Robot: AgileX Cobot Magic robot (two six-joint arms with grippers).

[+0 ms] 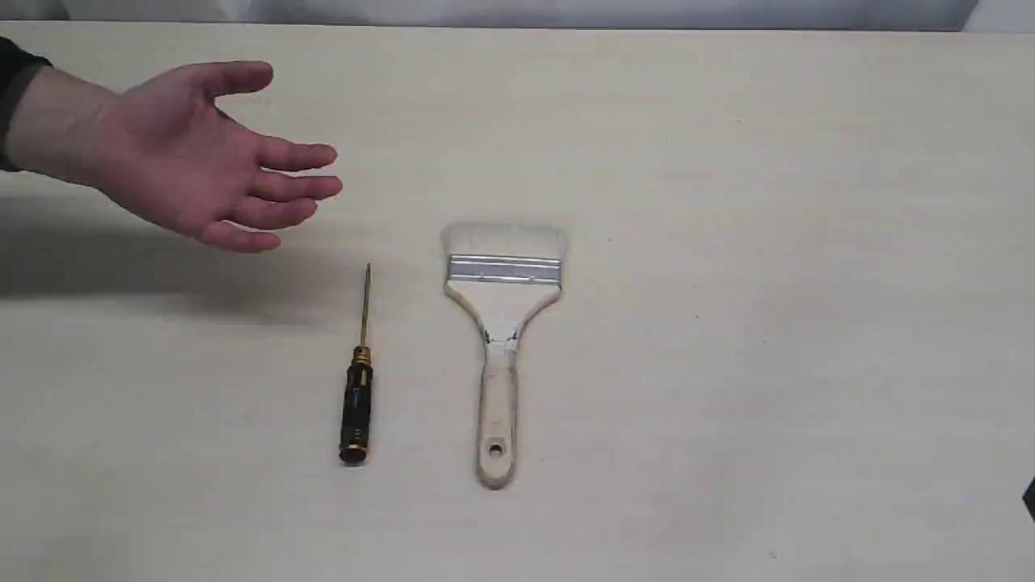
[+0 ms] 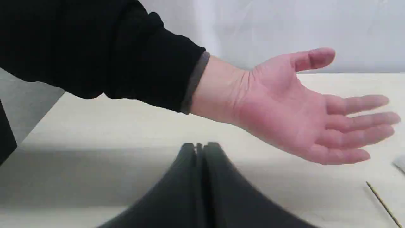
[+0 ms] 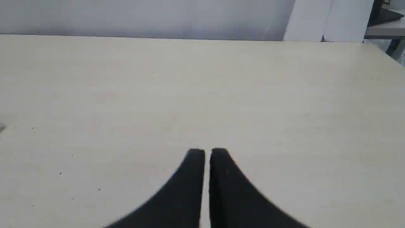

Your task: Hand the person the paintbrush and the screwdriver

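The paintbrush [image 1: 501, 323] lies flat at the table's middle, pale bristles pointing to the far side and wooden handle toward the front. Just left of it lies the screwdriver [image 1: 357, 396], black handle to the front, thin shaft [image 2: 381, 202] pointing away. The person's open hand [image 1: 202, 162] hovers palm-up at the far left, above and behind the screwdriver's tip. My left gripper [image 2: 200, 145] is shut and empty, well above the table just in front of that hand [image 2: 300, 110]. My right gripper [image 3: 207, 151] is shut with only a sliver between its fingers, over bare table, holding nothing.
The pale wooden table [image 1: 768, 242] stretches wide to the right of the brush. A grey wall [image 3: 142, 15] runs along its far edge. A small black part [image 1: 1028, 495] shows at the exterior view's right edge.
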